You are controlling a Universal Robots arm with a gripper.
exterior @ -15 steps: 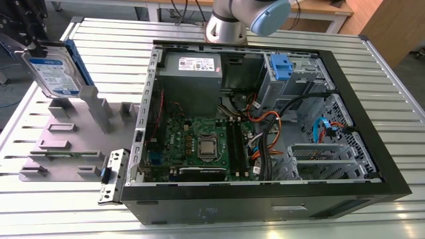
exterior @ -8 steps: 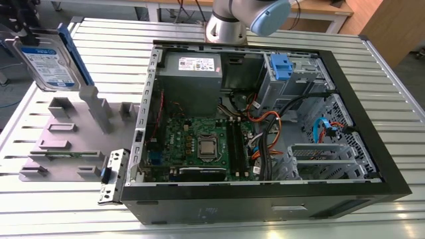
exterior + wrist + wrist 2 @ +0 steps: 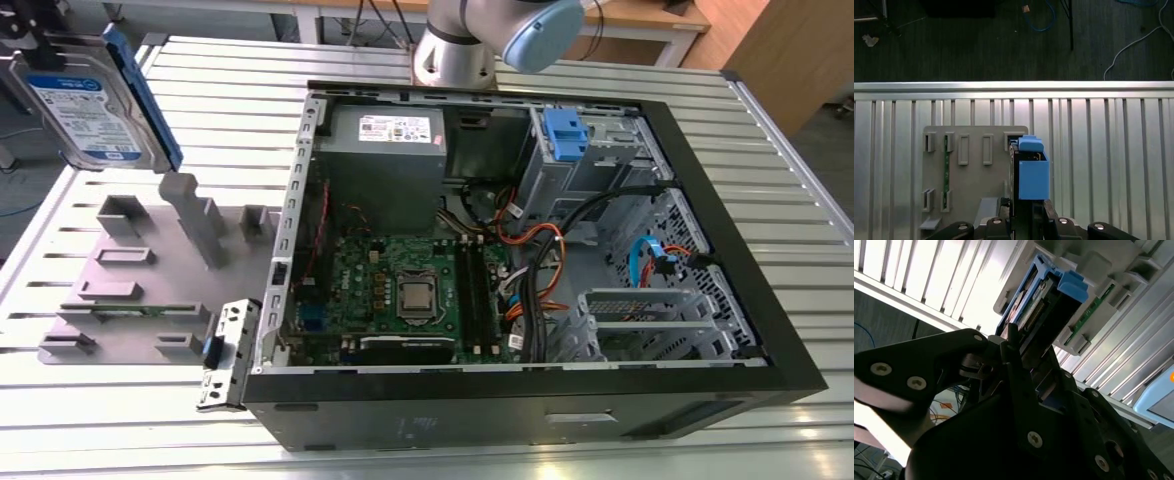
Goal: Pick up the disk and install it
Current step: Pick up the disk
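The disk (image 3: 83,108) hangs upright at the exterior view's left, its silver face and blue-and-white label turned to that camera and its blue carrier (image 3: 142,88) running along the edge. It sits above the far end of the grey fixture plate (image 3: 123,292), apart from the plate's posts and slots, and well apart from the open computer case (image 3: 727,255). In both wrist views the gripper (image 3: 1026,209) is clenched on the disk (image 3: 1032,175), with 1 black finger on each flat side and the carrier's blue end pointing away from the wrist toward the plate (image 3: 974,180). The plate and the case rest on a slatted metal table (image 3: 801,170). Inside the case lie the motherboard (image 3: 400,290), a grey power supply (image 3: 387,140) and a blue bracket (image 3: 565,135) in the drive bay. The arm (image 3: 461,45) rises behind the case.
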